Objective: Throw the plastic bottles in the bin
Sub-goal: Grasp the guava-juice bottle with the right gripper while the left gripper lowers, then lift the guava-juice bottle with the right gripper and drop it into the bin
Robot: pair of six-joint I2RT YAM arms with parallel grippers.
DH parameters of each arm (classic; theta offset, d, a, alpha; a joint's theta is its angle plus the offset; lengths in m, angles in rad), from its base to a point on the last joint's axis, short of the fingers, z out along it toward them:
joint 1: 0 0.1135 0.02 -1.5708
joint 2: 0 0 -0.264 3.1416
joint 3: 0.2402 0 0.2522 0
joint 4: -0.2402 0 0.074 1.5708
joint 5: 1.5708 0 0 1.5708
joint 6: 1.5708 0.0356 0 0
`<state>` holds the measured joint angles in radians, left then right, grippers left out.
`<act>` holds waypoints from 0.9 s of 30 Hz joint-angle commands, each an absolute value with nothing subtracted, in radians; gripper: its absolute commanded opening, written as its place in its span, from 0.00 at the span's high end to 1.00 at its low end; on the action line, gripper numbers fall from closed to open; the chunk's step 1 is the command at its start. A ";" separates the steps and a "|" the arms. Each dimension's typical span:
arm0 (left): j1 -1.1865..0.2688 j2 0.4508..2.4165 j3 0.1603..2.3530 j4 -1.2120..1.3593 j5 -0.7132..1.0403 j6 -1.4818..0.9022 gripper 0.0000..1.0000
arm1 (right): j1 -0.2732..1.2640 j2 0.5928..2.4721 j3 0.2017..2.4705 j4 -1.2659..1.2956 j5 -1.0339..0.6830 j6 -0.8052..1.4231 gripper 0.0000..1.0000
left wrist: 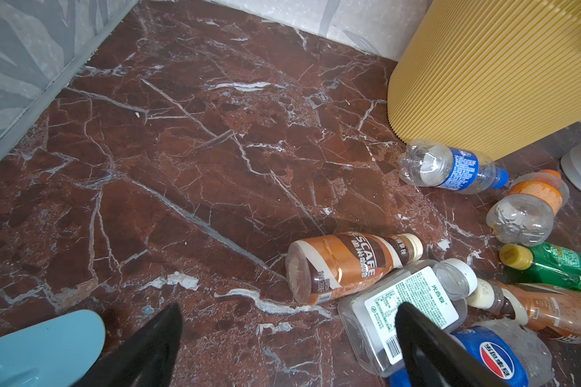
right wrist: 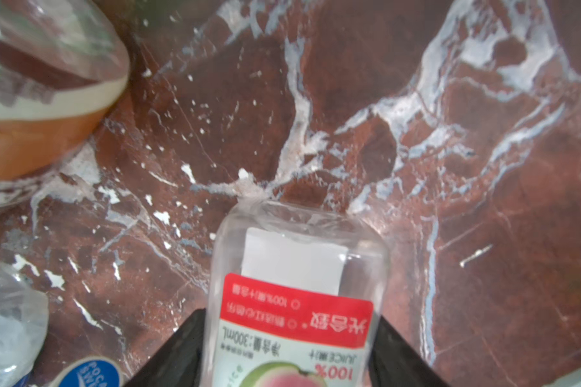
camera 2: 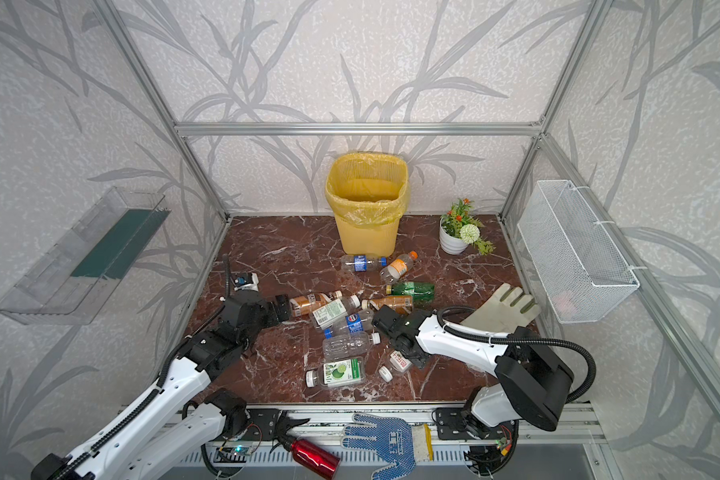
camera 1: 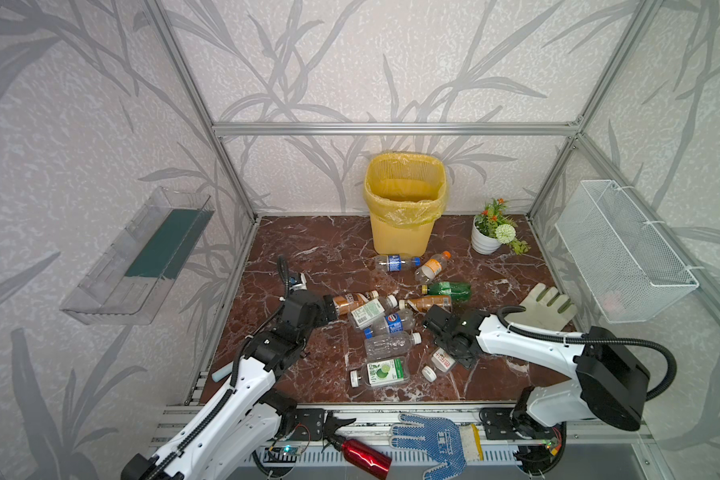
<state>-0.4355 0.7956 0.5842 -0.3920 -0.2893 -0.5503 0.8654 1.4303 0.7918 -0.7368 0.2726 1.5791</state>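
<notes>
Red-labelled juice bottle (right wrist: 296, 295) pinched between the fingers of the right gripper (right wrist: 289, 316), down on the marble floor (right wrist: 349, 117).
Left gripper (camera 1: 331, 308) spread wide and empty at the base of a brown coffee bottle (camera 1: 350, 302); between the pinched bottle and the bin (camera 1: 404, 232), upright at the back wall, lie a second brown coffee bottle (camera 1: 429, 302), a green bottle (camera 1: 449, 289), an orange-capped bottle (camera 1: 431, 268) and a blue-labelled bottle (camera 1: 395, 263) at the bin's foot; a potted plant (camera 1: 485, 243) and a pale glove (camera 1: 543, 305) sit off to the right.
</notes>
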 commanded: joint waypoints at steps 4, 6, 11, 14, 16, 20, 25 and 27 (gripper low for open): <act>-0.429 0.803 0.588 -0.411 -0.310 -0.566 0.01 | 0.777 1.364 0.739 -0.663 0.266 1.442 0.37; -0.428 0.805 0.590 -0.413 -0.318 -0.568 0.01 | 0.755 1.340 0.732 -0.639 0.264 1.402 0.42; -0.429 0.826 0.601 -0.416 -0.339 -0.593 0.01 | 0.697 1.278 0.826 -0.553 0.279 1.094 0.47; -0.429 0.851 0.620 -0.417 -0.363 -0.586 0.01 | 0.669 1.267 0.984 -0.551 0.279 0.834 0.51; -0.427 0.859 0.647 -0.421 -0.396 -0.553 0.01 | 0.666 1.253 1.101 -0.561 0.315 0.666 0.52; -0.419 0.878 0.721 -0.403 -0.437 -0.464 0.01 | 0.603 1.215 1.337 -0.522 0.308 0.341 0.53; -0.412 0.943 0.768 -0.402 -0.434 -0.430 0.01 | 0.494 1.184 1.606 -0.419 0.290 0.140 0.53; -0.411 0.963 0.771 -0.399 -0.421 -0.435 0.01 | 0.476 1.167 1.644 -0.322 0.296 0.093 0.53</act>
<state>-0.4164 0.9390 0.7551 -0.3855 -0.4023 -0.4629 0.4881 1.2041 1.5936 -0.4408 0.2863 0.2825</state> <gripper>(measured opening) 0.991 0.626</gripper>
